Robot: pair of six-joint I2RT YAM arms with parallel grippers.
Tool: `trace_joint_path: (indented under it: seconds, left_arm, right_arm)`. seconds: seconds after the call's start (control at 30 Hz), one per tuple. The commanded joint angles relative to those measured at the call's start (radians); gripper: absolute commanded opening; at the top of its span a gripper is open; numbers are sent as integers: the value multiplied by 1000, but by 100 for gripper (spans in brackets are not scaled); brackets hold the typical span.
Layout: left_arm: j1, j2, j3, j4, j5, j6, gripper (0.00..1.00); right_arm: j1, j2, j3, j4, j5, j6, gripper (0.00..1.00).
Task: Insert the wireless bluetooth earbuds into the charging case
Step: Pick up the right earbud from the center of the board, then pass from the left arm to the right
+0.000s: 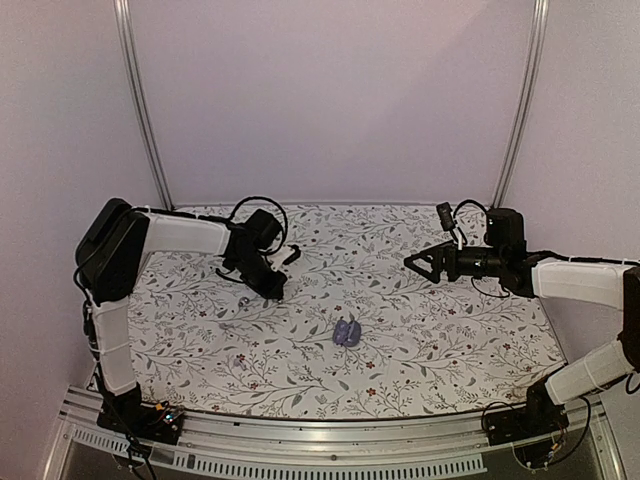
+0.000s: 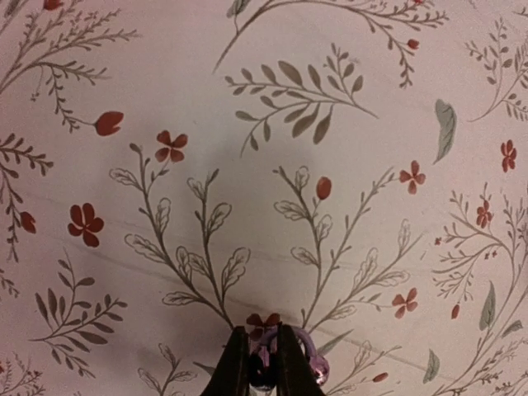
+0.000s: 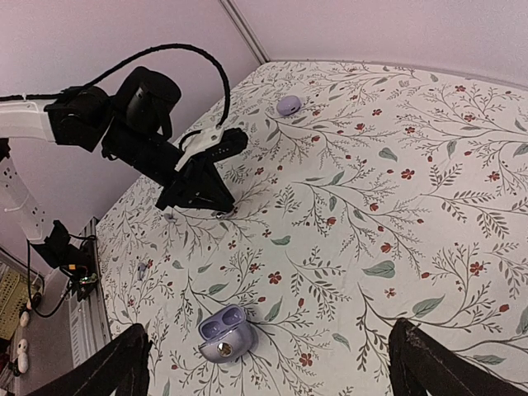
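The charging case (image 1: 347,331) lies open on the flowered cloth at mid-table. In the right wrist view the case (image 3: 224,334) shows two empty wells. My left gripper (image 1: 273,291) is down at the cloth, left of the case. In its own view the left gripper (image 2: 264,332) is shut on a lavender earbud (image 2: 313,363), and part of the bud sticks out to the right of the fingers. A small greyish bud (image 1: 241,300) lies on the cloth just left of that gripper. My right gripper (image 1: 412,262) hovers open and empty, right of the case; its own view shows the gripper (image 3: 276,367) spread wide, with the case ahead of it on the cloth.
A rounded lavender thing (image 3: 289,105) lies near the far left corner of the cloth, hidden by the left arm in the top view. A tiny lavender speck (image 3: 142,267) lies toward the cloth's front edge. White walls and metal posts (image 1: 140,100) enclose the table.
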Motion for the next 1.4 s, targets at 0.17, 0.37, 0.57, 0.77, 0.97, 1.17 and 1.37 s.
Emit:
trace_joint_path:
  seconds: [0.17, 0.37, 0.57, 0.77, 0.97, 1.17, 1.37]
  left_arm:
    - [-94, -83, -44, 120, 11, 81, 4]
    - [-165, -156, -105, 263, 1, 116, 3]
    - [-210, -254, -174, 408, -21, 149, 3]
    - [-250, -341, -196, 489, -52, 179, 3]
    - [-291, -400, -213, 563, -70, 195, 4]
    - [-320, -418, -205, 573, -77, 201, 4]
    - [-331, -426, -201, 572, -75, 208, 4]
  right_arm:
    - [6, -2, 26, -6, -5, -6, 99]
    - [17, 25, 37, 7, -41, 16, 99]
    - [18, 81, 41, 132, -180, 152, 95]
    - [42, 195, 45, 359, -309, 399, 77]
    - [98, 292, 98, 498, -364, 565, 64]
    - [175, 378, 163, 565, -384, 647, 57]
    - [212, 428, 204, 605, -379, 680, 50]
